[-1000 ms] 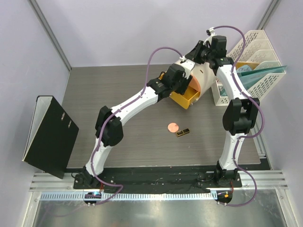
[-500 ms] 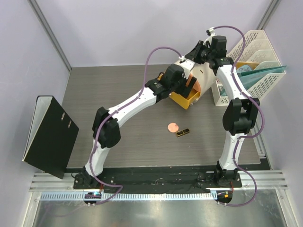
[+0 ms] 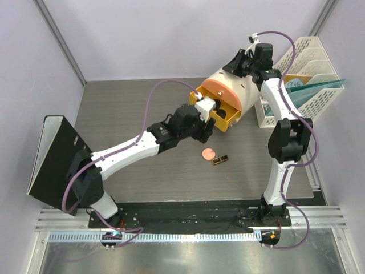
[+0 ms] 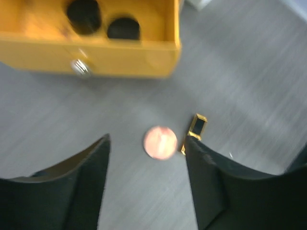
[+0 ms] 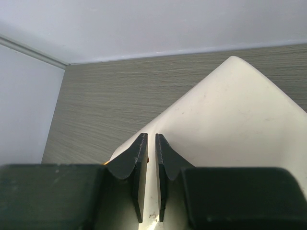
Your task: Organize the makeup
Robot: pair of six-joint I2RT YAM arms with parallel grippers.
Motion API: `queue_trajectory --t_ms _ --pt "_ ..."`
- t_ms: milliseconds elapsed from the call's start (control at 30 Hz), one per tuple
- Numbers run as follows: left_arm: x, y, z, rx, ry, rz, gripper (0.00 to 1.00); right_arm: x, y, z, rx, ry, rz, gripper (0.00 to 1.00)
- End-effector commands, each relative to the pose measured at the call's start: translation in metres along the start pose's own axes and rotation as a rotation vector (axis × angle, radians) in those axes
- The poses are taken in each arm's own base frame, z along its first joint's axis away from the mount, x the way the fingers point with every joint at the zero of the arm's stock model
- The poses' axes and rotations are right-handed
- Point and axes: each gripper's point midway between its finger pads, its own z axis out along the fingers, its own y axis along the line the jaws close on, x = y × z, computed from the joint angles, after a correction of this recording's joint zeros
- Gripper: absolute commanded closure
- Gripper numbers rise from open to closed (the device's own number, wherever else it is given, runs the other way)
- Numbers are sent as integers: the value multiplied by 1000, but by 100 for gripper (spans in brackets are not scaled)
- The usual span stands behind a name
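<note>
The pink round compact [image 3: 208, 153] and the black-gold lipstick [image 3: 220, 160] lie side by side on the table. In the left wrist view the compact [image 4: 160, 142] lies just beyond my fingertips and the lipstick [image 4: 196, 125] is to its right. Two black round jars [image 4: 84, 14] [image 4: 123, 28] sit in the open orange drawer [image 4: 96, 52]. My left gripper [image 3: 204, 132] [image 4: 146, 143] is open and empty above the table, between drawer and compact. My right gripper [image 3: 236, 63] [image 5: 150, 139] is shut, empty, resting on the cream drum box [image 5: 230, 120]. The bottles are out of view.
The cream drum-shaped box [image 3: 228, 91] stands at the back with its orange drawer [image 3: 219, 117] pulled out. A white file rack [image 3: 296, 57] with teal folders stands at the back right. A black binder [image 3: 60, 162] leans at the left edge.
My left gripper has pulled back from the open drawer toward the near left and now hangs over the table near the compact. The right arm has not moved.
</note>
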Motion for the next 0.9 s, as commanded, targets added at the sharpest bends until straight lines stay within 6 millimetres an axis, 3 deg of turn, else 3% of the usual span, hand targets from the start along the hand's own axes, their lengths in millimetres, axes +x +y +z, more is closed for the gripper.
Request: queue_trajectory --t_ms 0,100,233,533,867 --pt "69 -15 18 66 155 -36 42 96 -67 -2 211 298 135 81" --pt "103 -17 34 62 236 -47 46 97 -68 -1 213 300 137 81" --pt "130 -29 54 100 306 -36 46 98 -68 -1 215 301 136 81" --pt "138 -45 87 151 337 10 44 101 -72 -1 219 310 135 81" --pt "182 -33 96 72 441 50 47 103 -73 0 220 314 137 81"
